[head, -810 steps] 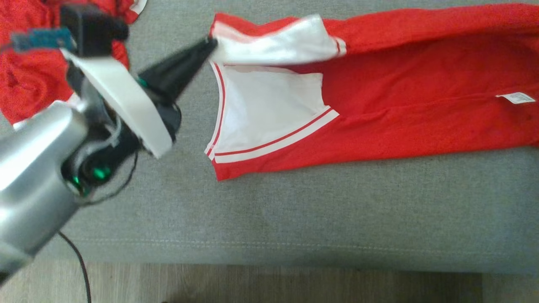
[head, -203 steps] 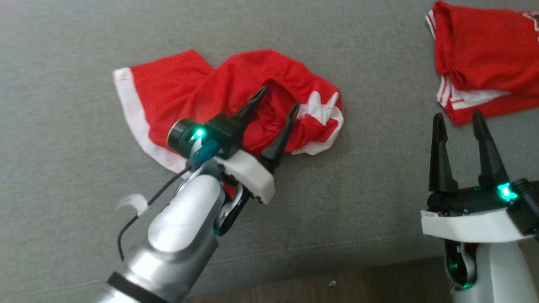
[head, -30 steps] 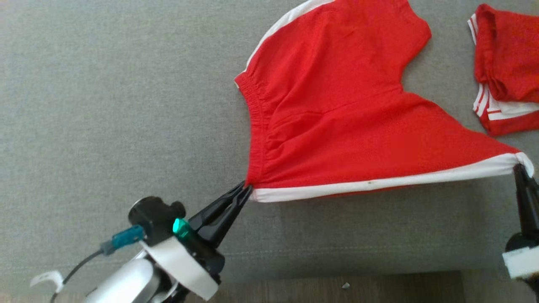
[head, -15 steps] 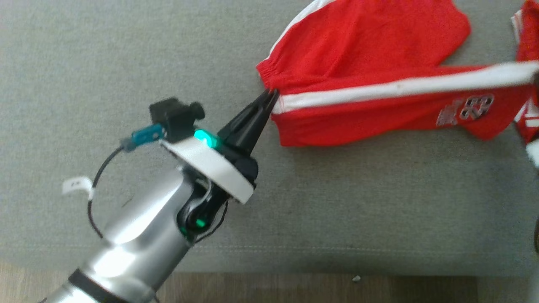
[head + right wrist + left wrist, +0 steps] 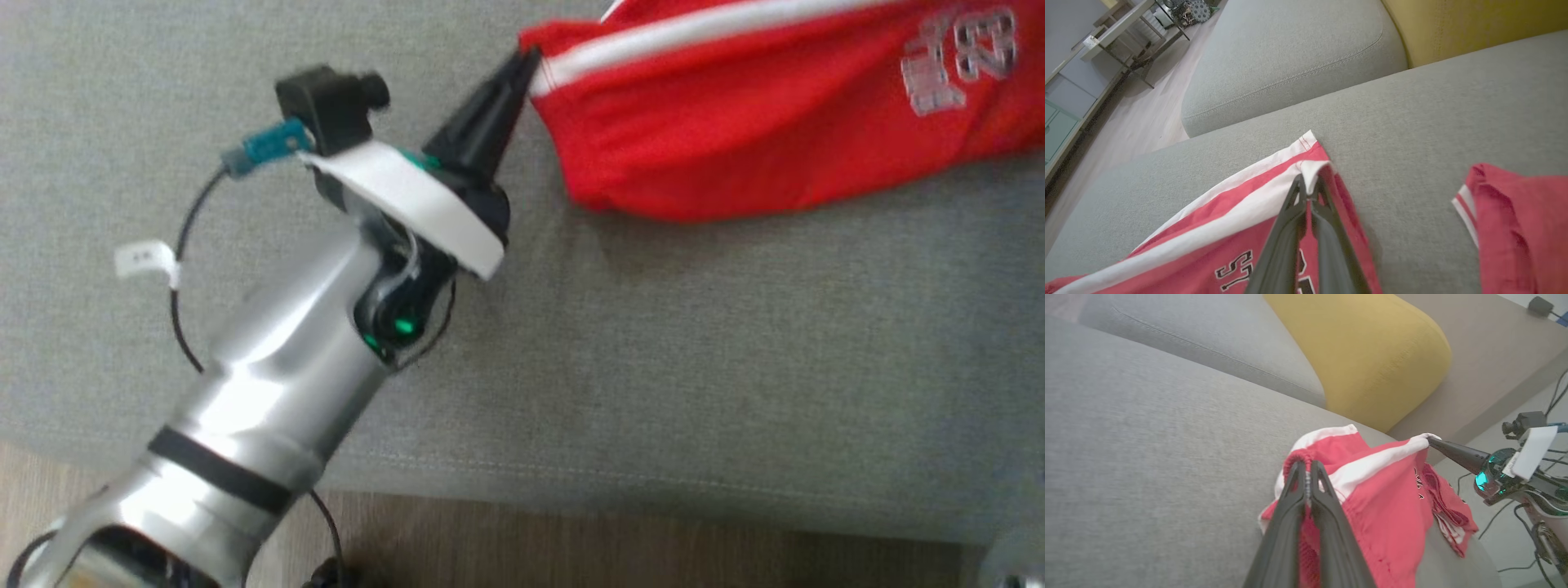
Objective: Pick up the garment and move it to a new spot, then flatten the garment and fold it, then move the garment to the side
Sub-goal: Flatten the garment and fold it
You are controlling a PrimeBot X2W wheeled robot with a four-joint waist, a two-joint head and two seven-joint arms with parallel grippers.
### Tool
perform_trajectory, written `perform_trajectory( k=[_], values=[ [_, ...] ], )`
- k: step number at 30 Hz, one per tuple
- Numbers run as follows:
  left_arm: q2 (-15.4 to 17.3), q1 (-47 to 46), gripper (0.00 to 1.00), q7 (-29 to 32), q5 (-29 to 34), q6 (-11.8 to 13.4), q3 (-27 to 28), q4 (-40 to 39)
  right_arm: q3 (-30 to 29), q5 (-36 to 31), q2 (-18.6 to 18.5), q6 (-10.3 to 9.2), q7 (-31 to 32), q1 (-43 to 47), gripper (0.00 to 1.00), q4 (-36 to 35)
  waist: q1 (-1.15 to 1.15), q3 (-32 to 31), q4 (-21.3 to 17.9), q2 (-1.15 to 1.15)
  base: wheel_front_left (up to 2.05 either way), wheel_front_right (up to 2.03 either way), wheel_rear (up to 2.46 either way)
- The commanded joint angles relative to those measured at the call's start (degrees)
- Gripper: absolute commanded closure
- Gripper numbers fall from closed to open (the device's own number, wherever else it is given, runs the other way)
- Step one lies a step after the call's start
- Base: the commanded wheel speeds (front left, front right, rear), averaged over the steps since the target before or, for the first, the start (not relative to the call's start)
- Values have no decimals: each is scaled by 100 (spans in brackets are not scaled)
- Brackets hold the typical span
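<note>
A wooden floor [image 5: 571, 547] ran along the near edge of the grey sofa seat [image 5: 694, 367]. The left gripper [image 5: 525, 59] was clamped on the elastic waistband corner of the red garment [image 5: 759, 106], a pair of shorts with a white side stripe and a printed number. The right gripper [image 5: 1307, 179] was clamped on the white-trimmed hem corner at the opposite end. The garment was stretched between the two over the seat, its far layer lying on the cushion. A second red garment [image 5: 1515, 228] lay near it, apart. A yellow cushion [image 5: 1367, 355] stood beyond.
</note>
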Motion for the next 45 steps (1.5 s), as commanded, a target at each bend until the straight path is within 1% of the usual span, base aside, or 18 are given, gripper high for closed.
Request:
perform_trajectory(
  k=[1,8,11,12,13,14,15,16,20,24,27,30,32,35,38,39,41,45],
  values=[
    [81,-259,100,-85,-1,1,250,-88,143,-81,-37,35,31,-208,100,-162,0,79,50,0,0,0,0],
    [-92,-546,100,-114,153,1,479,235,434,-247,-93,35,-92,-834,100,275,0,225,114,0,0,0,0],
    [-160,-564,100,-115,345,1,624,311,584,-225,-125,35,-219,-1004,100,438,0,265,126,0,0,0,0],
    [-189,-553,100,-115,401,1,720,340,629,-217,-144,35,-285,-1057,93,488,0,277,129,0,0,0,0],
    [-215,-547,100,-116,471,1,773,357,674,-217,-162,35,-363,-1107,73,537,0,287,129,0,0,0,0],
    [-240,-535,88,-116,526,1,824,367,720,-211,-181,35,-449,-1150,44,588,0,295,130,0,0,0,0],
    [-262,-521,50,-116,590,1,899,387,746,-215,-198,35,-520,-1179,0,653,0,297,130,0,0,0,0],
    [-285,-504,0,-116,650,1,951,403,790,-238,-221,35,-600,-1192,0,706,0,296,128,0,0,0,0],
    [-348,-373,0,-116,837,1,1058,397,858,-119,-243,35,-953,-1102,0,824,0,252,112,0,0,0,0],
    [-347,-72,0,-116,1341,51,1316,303,1022,92,-345,35,-1337,-654,0,624,0,101,96,0,0,0,0],
    [-331,342,0,-117,1984,281,1626,-101,1194,465,-389,35,-1514,-88,0,256,0,-44,69,0,0,0,0],
    [-347,976,0,-117,2784,608,1987,-836,1310,524,-604,35,-1671,601,0,-89,0,-193,56,0,0,0,0],
    [-385,1460,0,-117,3310,802,2201,-1414,1259,513,-681,35,-1820,1006,0,-218,0,-274,75,0,0,0,0],
    [-463,2175,0,-117,3923,1022,2418,-2234,1064,528,-732,35,-2011,1375,0,-232,0,-333,150,0,0,0,0],
    [-514,2706,0,-117,4477,1185,2448,-2914,927,268,-890,35,-2218,1449,0,-106,0,-323,290,0,0,0,0],
    [-514,2706,0,-117,4477,1185,2448,-2914,927,268,-890,35,-2218,1449,0,-106,0,-323,290,0,0,0,0],
    [-531,2946,0,-117,4799,1280,2400,-3245,809,164,-925,35,-2320,1352,0,67,0,-286,404,0,0,0,0],
    [-551,3207,0,-117,5072,1404,2270,-3572,643,-79,-1024,35,-2263,998,0,582,0,-175,646,0,0,0,0]
  ],
)
